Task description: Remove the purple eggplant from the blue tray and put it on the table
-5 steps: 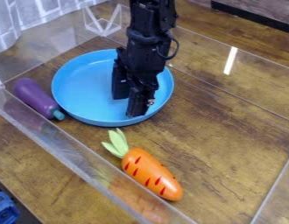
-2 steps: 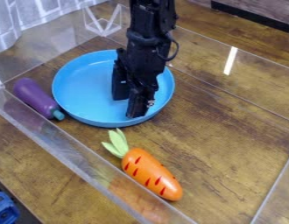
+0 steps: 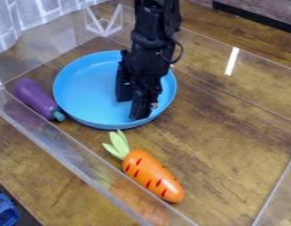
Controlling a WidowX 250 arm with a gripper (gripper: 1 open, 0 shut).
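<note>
Your hand [image 3: 138, 102] hangs low over the right half of the tray [image 3: 79, 86], black fingers pointing down toward the blue floor near the front-right rim. You cannot tell from this angle whether the fingers are spread or pressed together; nothing shows between them. You cannot tell either whether the tips touch the tray floor. The arm rises straight up behind the hand and leaves the picture at the top.

Eggplant [image 3: 39, 98]: on the worktop [image 3: 219, 132], outside the tray, just beside its left rim, stem cap toward the front. It lies close to the clear wall [image 3: 48, 141] on the left.

Carrot [image 3: 149, 172]: on the worktop in front of the tray, apart from it, leaves toward the tray.
</note>
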